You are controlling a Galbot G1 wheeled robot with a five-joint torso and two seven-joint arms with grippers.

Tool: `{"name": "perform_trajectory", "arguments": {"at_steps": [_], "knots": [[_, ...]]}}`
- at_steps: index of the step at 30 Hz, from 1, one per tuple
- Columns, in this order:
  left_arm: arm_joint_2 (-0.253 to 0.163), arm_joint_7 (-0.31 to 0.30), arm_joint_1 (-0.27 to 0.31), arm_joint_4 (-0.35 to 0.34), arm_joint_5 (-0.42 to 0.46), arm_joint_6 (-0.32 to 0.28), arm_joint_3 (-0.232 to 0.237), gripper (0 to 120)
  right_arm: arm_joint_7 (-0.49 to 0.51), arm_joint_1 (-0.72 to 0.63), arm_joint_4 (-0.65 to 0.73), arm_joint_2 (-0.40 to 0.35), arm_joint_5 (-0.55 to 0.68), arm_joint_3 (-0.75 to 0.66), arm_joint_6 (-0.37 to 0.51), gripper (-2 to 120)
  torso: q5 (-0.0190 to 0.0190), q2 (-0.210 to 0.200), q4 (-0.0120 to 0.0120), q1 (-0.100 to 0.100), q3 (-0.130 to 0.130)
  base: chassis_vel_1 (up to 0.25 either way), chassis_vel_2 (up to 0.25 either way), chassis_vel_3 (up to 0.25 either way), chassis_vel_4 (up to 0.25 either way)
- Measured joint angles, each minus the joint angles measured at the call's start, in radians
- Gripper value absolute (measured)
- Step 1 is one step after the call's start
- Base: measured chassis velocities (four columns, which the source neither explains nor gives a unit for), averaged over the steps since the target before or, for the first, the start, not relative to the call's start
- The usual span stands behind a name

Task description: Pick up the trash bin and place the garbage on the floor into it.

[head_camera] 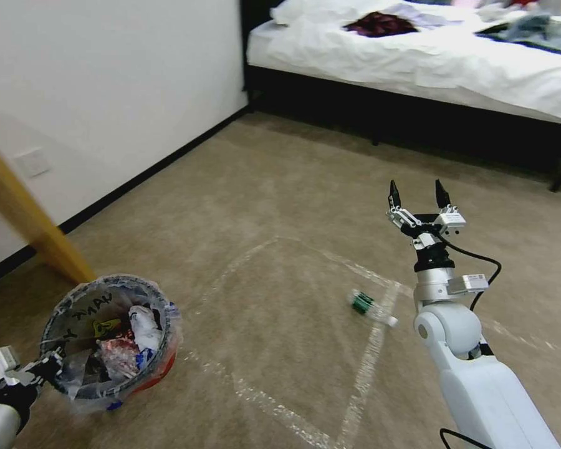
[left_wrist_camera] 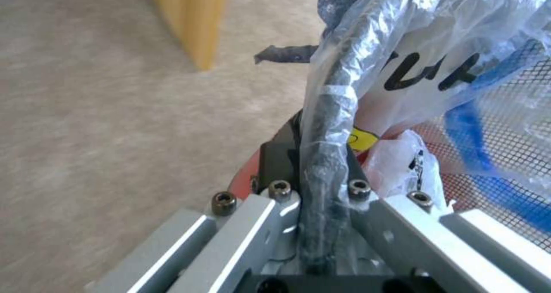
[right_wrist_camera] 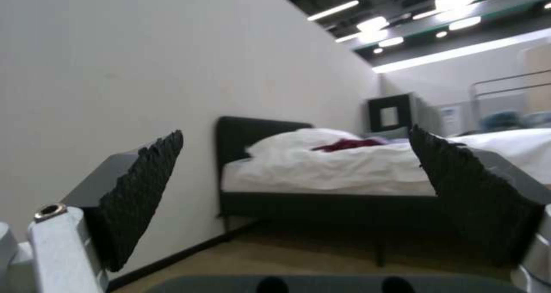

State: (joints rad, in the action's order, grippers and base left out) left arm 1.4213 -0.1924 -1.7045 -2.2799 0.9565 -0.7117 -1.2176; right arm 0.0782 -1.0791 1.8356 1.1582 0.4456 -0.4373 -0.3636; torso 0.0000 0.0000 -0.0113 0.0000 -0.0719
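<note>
Our left gripper (head_camera: 47,368), at the lower left edge of the head view, is clamped on the near rim of the trash bin (head_camera: 115,330), which holds crumpled wrappers and tissue under its bag; the wrist view does not show whether the bin's base touches the floor (head_camera: 280,187). Our right gripper (head_camera: 419,194) is raised with its jaws spread wide and empty, pointing toward the bed (head_camera: 417,56). A green-labelled bottle (head_camera: 371,307) lies by a tape line (head_camera: 368,362) on open carpet, between the bin and our right arm, well apart from both.
</note>
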Motion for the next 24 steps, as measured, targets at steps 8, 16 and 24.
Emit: {"name": "perform_trajectory", "arguments": {"at_steps": [8,16,24], "knots": [[0.001,0.0,-0.001,-0.001,-0.001,0.0,-0.001,0,0.0,0.003,-0.005,0.006,-0.005,0.002,-0.003,100,0.0,0.0,0.0002,0.0,0.0,-0.136,-0.129,-0.119,-0.131],[0.004,-0.001,0.0,-0.005,-0.002,0.0,0.0,0,0.0,0.004,-0.002,0.008,-0.012,0.009,-0.004,100,0.0,0.0,0.0,0.0,0.0,-0.126,-0.123,-0.114,-0.121],[0.003,-0.001,-0.006,-0.011,-0.001,0.0,-0.004,0,0.0,0.002,-0.001,0.016,-0.019,0.013,-0.004,100,0.0001,0.0,0.0009,0.0,0.0,-0.072,-0.068,-0.056,-0.063]]}}
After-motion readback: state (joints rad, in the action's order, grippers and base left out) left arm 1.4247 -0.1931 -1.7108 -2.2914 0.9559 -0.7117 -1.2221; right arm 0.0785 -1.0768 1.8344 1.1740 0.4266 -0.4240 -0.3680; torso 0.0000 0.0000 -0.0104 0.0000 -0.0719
